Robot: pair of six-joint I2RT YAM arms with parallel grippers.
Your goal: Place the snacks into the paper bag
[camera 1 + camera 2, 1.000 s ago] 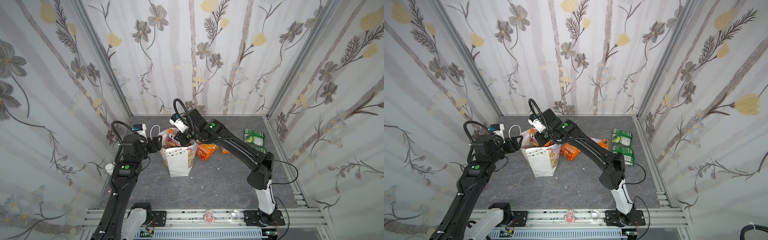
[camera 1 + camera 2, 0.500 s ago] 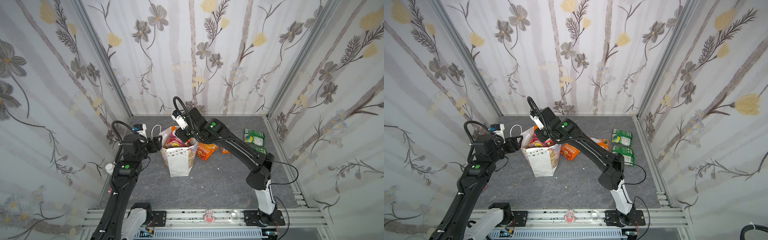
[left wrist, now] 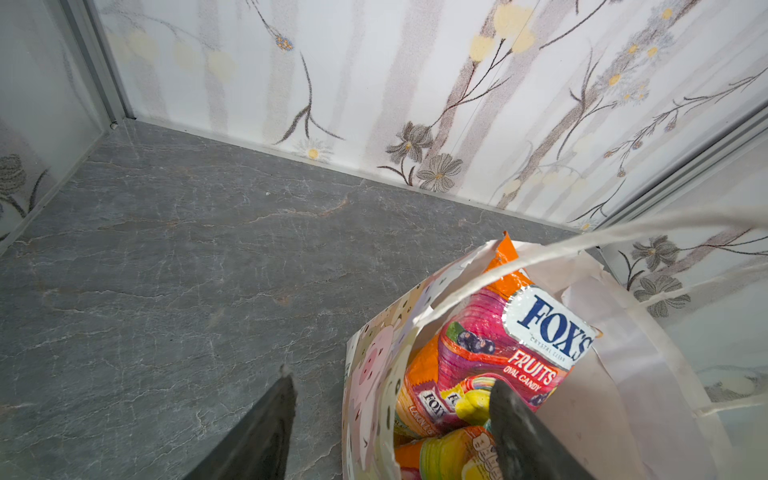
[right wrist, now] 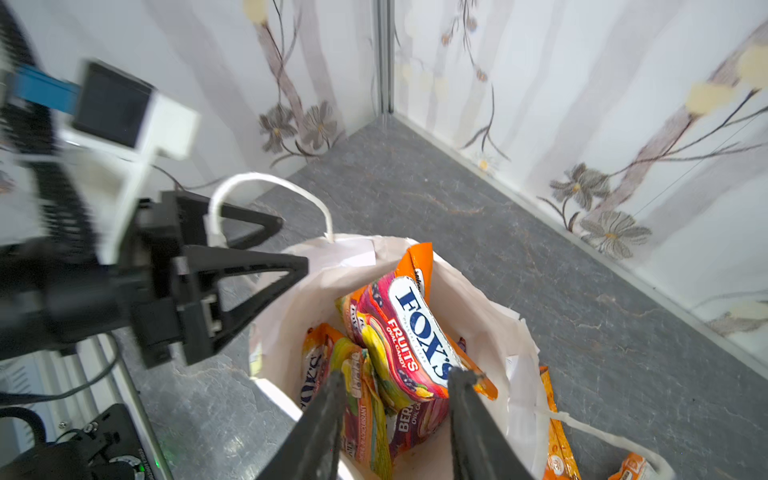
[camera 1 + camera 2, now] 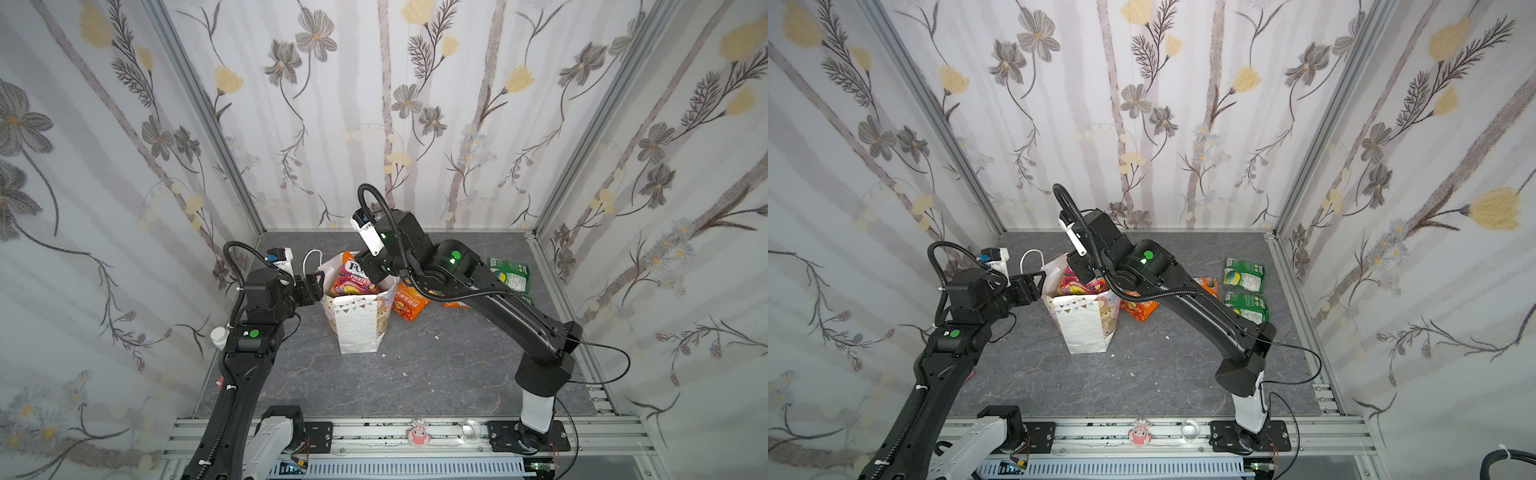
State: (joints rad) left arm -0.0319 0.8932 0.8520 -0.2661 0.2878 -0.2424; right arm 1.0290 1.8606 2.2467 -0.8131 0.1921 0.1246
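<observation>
The white paper bag (image 5: 357, 320) (image 5: 1084, 324) stands upright mid-table. A FOX'S candy bag (image 5: 353, 278) (image 5: 1079, 284) (image 4: 411, 332) (image 3: 519, 345) leans inside it, top poking above the rim, on other snacks (image 4: 353, 374). My right gripper (image 5: 370, 270) (image 4: 397, 380) hovers over the bag mouth, open, its fingers either side of that packet's lower end. My left gripper (image 5: 318, 282) (image 3: 392, 380) is open at the bag's left rim, one finger outside and one inside the wall (image 3: 370, 365). An orange packet (image 5: 409, 303) and green packets (image 5: 509, 276) lie on the table to the right.
A second orange packet (image 5: 1208, 284) lies behind the right arm's forearm. Two green packets (image 5: 1244, 272) (image 5: 1246, 305) sit near the right wall. A white bottle (image 5: 218, 334) stands by the left wall. The bag's cord handle (image 4: 270, 183) loops over the left gripper's fingers.
My right gripper has opened and let go of the FOX'S candy bag, which now rests in the paper bag. The gripper has lifted slightly. The left arm has stayed put.
</observation>
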